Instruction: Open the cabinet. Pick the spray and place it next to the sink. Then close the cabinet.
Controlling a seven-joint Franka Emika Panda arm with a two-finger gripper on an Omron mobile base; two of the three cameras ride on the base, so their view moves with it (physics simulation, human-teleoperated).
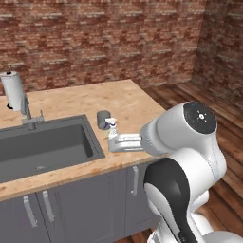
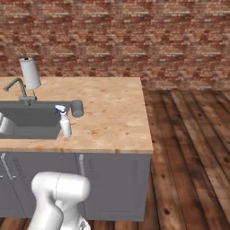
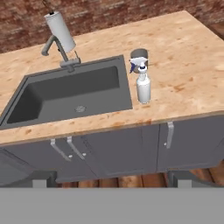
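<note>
We begin at the two-finger gripper (image 3: 111, 178). In the hand view its two dark finger tips (image 3: 43, 179) rise at the lower edge, set far apart, with nothing between them: the jaws stand fully open and grip no object. The hand looks down from in front of the counter, above the wooden floor, well apart from the bottle.

Next outward is the small slim pale spray bottle with a blue nozzle top (image 3: 143, 84). It stands upright on the light wood-grain countertop (image 3: 188, 57), just beside the right rim of the sink and near the counter's front edge. Directly behind it, close by or touching (we cannot tell which), stands a short dark-grey cylindrical cup (image 3: 139, 57); what it holds, if anything, we cannot tell.

The dark-grey rectangular sink basin (image 3: 65, 94) is recessed into the countertop. We see a drain at its floor and no objects inside it. At its rear rim stands a grey metal faucet (image 3: 54, 46), and next to the faucet a white roll of paper towel on an upright holder (image 3: 60, 30).

Below the countertop runs a row of grey panelled base cabinet doors with silver bar handles (image 3: 169, 133); all visible doors are shut.

In the left base view the white arm (image 1: 190, 142) reaches out in front of the counter, partly overlapping the spray bottle. A red brick wall (image 2: 117, 36) backs the counter.
</note>
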